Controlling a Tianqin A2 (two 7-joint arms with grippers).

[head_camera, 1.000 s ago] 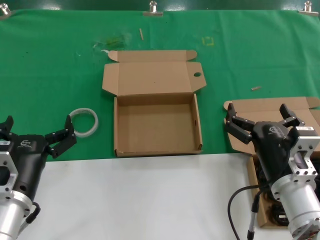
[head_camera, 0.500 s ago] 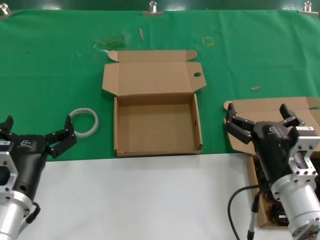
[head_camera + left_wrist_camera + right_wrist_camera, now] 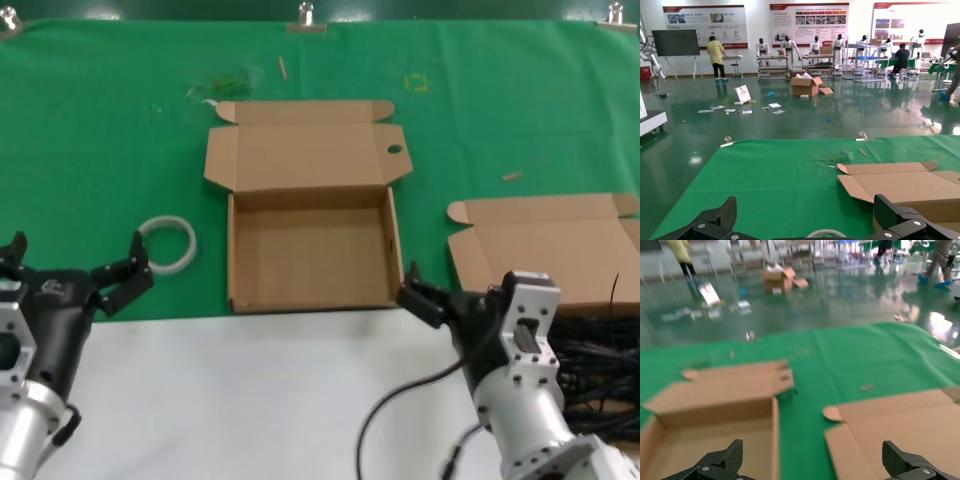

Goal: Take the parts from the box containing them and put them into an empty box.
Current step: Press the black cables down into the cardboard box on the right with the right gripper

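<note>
Now: right claw (image 3: 420,300) spread by empty box (image 3: 312,255) front corner; left claw (image 3: 75,270) spread, idle.

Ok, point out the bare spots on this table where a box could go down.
Free: the green cloth beyond the empty box, above the parts box lid; the cloth left of the empty box, above the white ring; the white strip between the two grippers. Crowded: the right corner, with cables and right gripper.

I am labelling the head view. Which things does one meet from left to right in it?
Black left gripper → white ring → empty brown cardboard box with the holed tab → black right gripper → brown cardboard box holding the black cables.
</note>
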